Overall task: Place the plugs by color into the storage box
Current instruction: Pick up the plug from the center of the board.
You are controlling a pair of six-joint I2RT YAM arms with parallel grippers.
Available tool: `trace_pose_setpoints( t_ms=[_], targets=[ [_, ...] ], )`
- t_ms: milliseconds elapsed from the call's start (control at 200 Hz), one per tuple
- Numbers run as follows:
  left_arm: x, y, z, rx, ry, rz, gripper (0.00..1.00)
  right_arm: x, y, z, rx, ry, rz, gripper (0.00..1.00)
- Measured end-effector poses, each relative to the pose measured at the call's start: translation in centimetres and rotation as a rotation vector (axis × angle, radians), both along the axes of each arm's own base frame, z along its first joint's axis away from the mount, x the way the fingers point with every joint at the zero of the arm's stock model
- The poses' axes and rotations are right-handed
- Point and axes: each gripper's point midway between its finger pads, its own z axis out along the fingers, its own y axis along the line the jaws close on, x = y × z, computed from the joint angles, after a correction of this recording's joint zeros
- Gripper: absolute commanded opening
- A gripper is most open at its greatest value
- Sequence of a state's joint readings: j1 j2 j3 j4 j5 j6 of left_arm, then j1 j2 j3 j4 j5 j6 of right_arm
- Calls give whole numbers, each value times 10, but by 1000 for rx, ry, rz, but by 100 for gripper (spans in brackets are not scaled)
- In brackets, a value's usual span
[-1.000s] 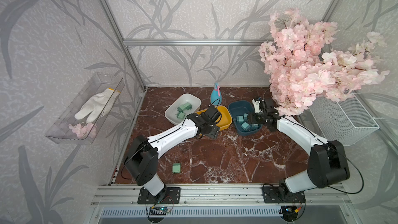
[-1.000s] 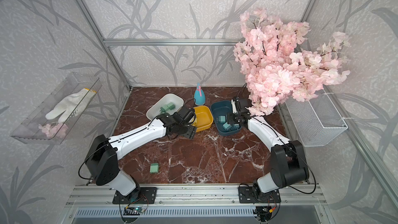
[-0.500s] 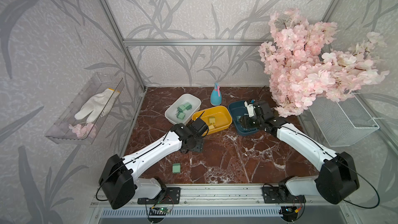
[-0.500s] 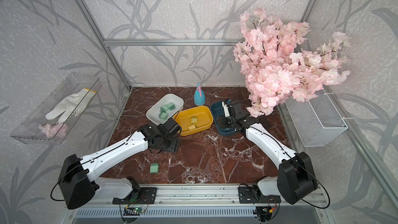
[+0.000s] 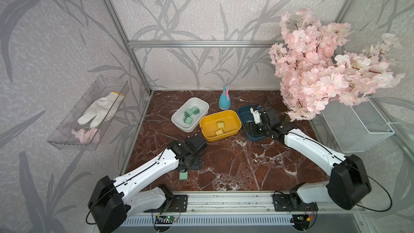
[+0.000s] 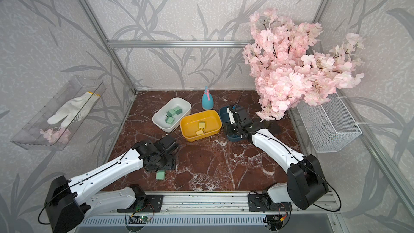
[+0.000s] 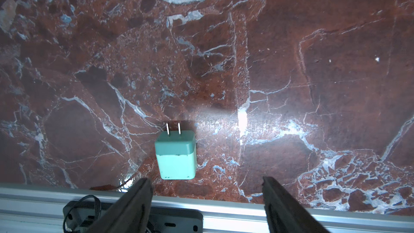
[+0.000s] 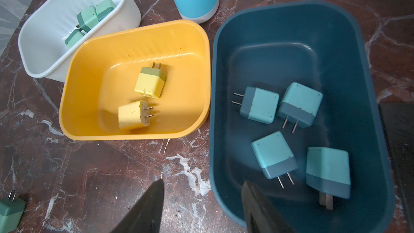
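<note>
1. Two little yellow cube plugs (image 8: 149,82) with metal prongs are lying in the yellow plastic tub (image 8: 85,99). That colour is looking done.
2. The white plastic tub (image 8: 44,25) is sitting right against the yellow tub on the robot's left side. Three mint green cube plugs (image 8: 88,19) seem to be resting inside it.
3. The dark blue plastic tub (image 8: 268,41) is sitting right against the yellow tub on the other side. Four teal blue cube plugs (image 8: 259,105) are lying in it, so blue is looking done too.
4. One mint green cube plug (image 7: 175,155) is lying on its side on the red marble table top (image 7: 291,63). It is well away from the yellow tub, toward the robot's base. This is the only plug showing outside the tubs.
5. The left gripper (image 7: 207,180) is hanging just above that loose plug. Its two fingers are standing wide apart and are holding nothing. The plug is sitting a little past the fingertips, not between them.
6. The right gripper (image 8: 202,182) is hanging over the rim of the dark blue tub, near the yellow tub. Its fingers are standing apart and are holding nothing.
7. So the job is looking almost finished. I think the last green plug is waiting to be picked up and put in the white tub.
</note>
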State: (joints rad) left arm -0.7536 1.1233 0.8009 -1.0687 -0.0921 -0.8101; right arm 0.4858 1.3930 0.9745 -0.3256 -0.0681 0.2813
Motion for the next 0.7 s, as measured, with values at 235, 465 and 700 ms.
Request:
trace_pose_setpoints(
  t_ms=[235,465,700],
  targets=[
    [-19,9,-20,3,69,80,82,-2,0,-5,-4,6,-4,60],
    [-26,14,-28,-23,59,154,83,-2,0,-5,-3,7,-5,60],
    [-37,19,-36,-73,52,213,89,-2,1,-6,4,4,-10,61]
  ],
)
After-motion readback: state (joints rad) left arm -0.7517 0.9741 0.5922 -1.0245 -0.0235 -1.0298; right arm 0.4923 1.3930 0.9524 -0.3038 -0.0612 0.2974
